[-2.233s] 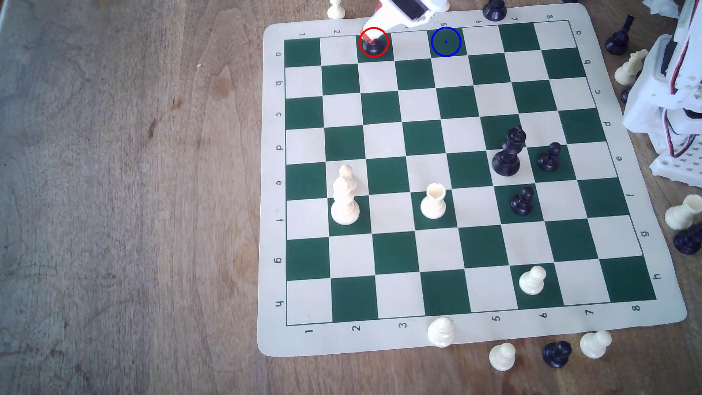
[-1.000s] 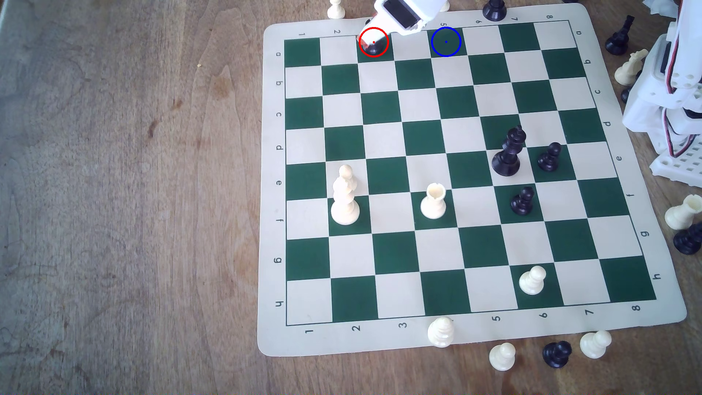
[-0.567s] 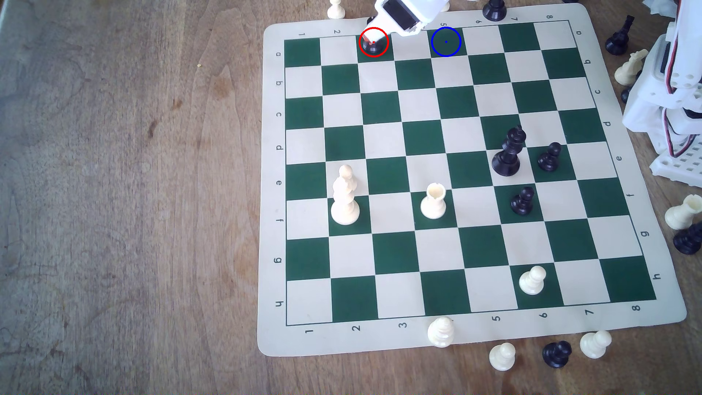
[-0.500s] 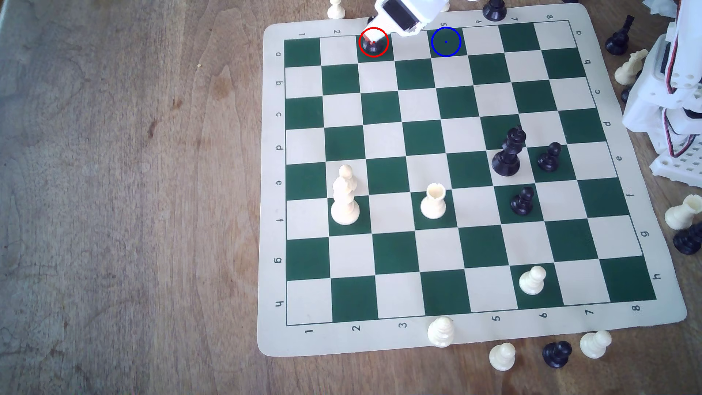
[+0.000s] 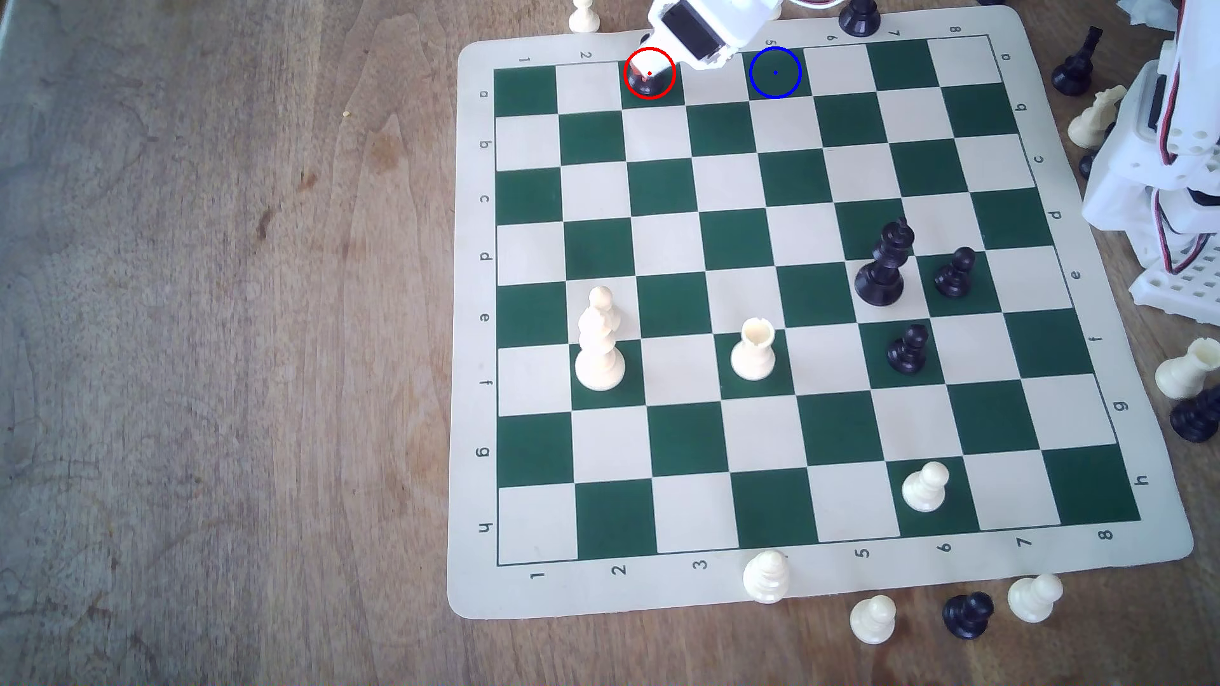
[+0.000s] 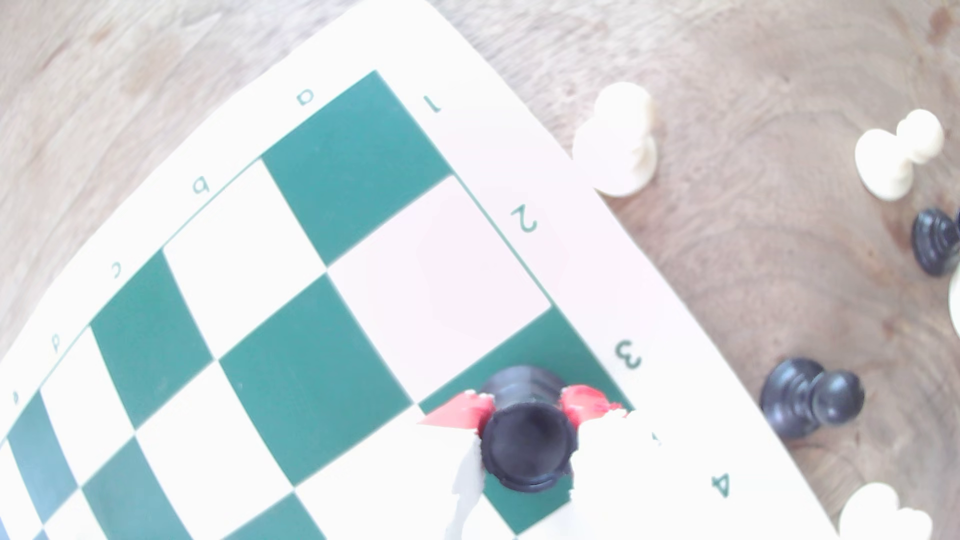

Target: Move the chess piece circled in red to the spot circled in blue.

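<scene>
The black rook [image 5: 643, 84] stands on the dark green square ringed in red, in the board's far row at column 3. My gripper [image 5: 642, 69] reaches down over it from the far edge. In the wrist view the rook [image 6: 527, 441] sits between the red-tipped fingers [image 6: 460, 413], one pressed against each side of its neck, so the gripper [image 6: 522, 407] is shut on it. Its base looks to rest on the square. The spot circled in blue [image 5: 775, 72] is a bare green square two columns toward the exterior view's right.
The chess mat [image 5: 475, 264] also holds a black king [image 5: 883, 267], two black pawns [image 5: 955, 274] [image 5: 908, 349], a white rook [image 5: 754, 349], a tall white piece [image 5: 599, 343] and a white pawn [image 5: 925, 488]. Loose pieces ring the mat. The arm's base [image 5: 1162, 165] stands at the right.
The gripper's body has turned and sunk slightly over the red-ringed square, and its fingers have settled round the rook. The rook stays on its square.
</scene>
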You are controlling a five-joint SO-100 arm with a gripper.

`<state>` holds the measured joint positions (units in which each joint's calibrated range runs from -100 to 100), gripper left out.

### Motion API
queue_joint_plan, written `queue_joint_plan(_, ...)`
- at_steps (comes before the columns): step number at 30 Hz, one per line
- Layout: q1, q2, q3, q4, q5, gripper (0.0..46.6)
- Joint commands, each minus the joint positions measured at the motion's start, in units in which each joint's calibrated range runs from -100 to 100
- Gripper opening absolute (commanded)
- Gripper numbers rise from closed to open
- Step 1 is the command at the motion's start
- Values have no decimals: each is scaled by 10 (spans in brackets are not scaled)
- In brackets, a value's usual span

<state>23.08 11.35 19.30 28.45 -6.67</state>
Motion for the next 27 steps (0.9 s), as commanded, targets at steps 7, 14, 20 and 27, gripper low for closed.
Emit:
queue_joint_plan(7,-37,-270,83,54,6,2)
queue_joint_plan(14,-18,-383,154,70,32,2)
queue_joint_plan(20,28,-410,189,77,53,2)
queue_joint_plan(27,50,-413,252,73,66,2)
